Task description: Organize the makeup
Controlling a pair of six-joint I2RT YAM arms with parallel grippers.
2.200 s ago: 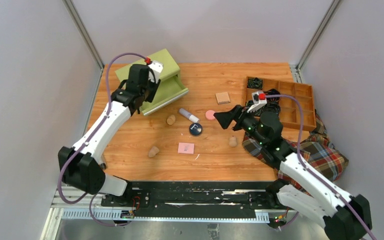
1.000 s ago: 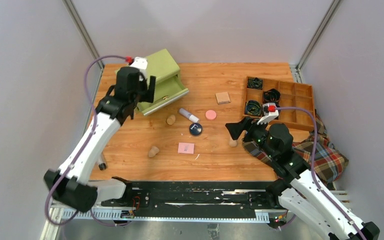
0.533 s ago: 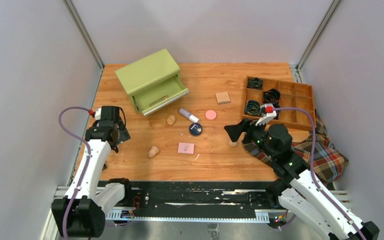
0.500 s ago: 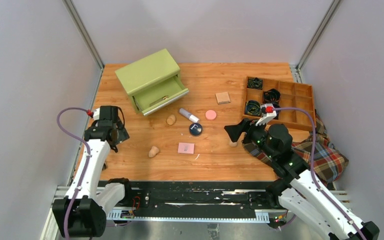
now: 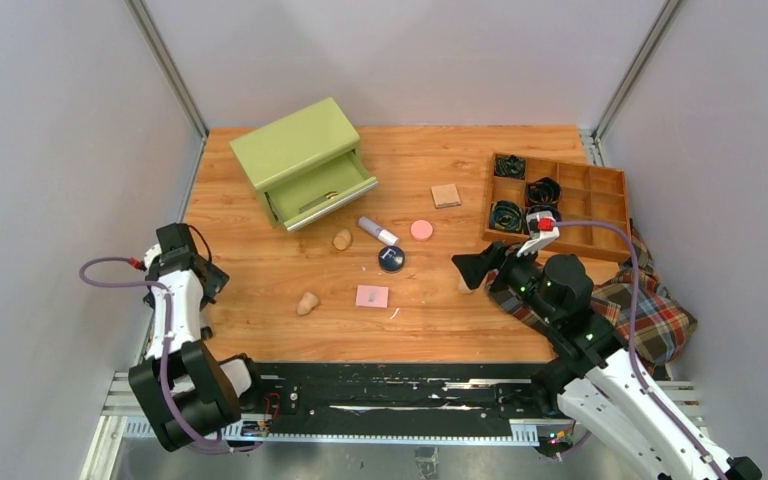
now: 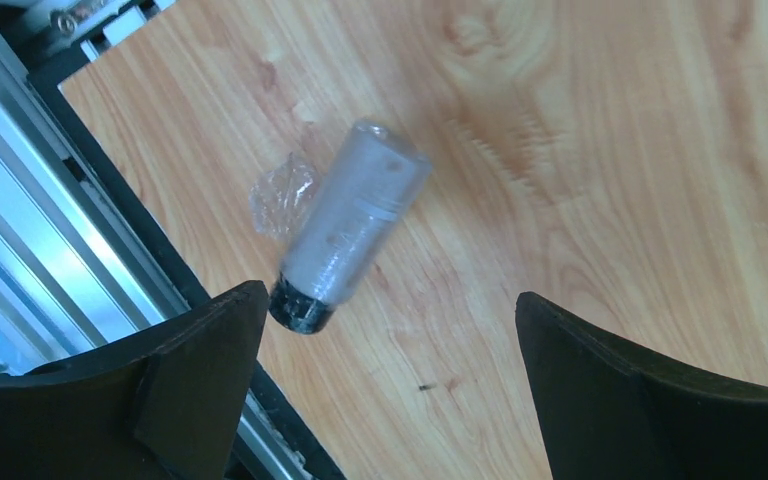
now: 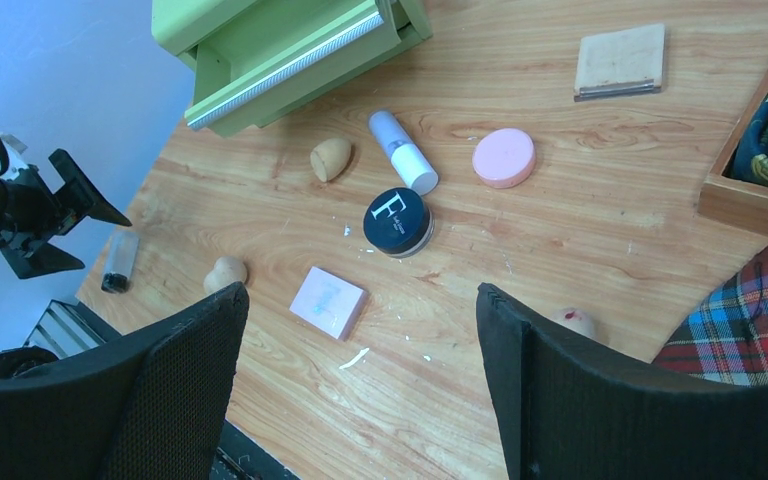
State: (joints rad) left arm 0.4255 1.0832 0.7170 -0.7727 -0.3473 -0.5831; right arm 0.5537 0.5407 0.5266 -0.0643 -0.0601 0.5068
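Left claw (image 6: pixel 388 312) swung from the green drawer (image 5: pixel 322 191) to 8 o'clock; gaping, empty, poised over the clear bottle (image 6: pixel 352 228), probably to grab it; right claw (image 7: pixel 360 300) hangs open, empty too.

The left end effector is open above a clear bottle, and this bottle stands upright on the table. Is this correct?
Not fully. The left end effector is open above the clear bottle, but the bottle lies on its side on the table, as the left wrist view shows.
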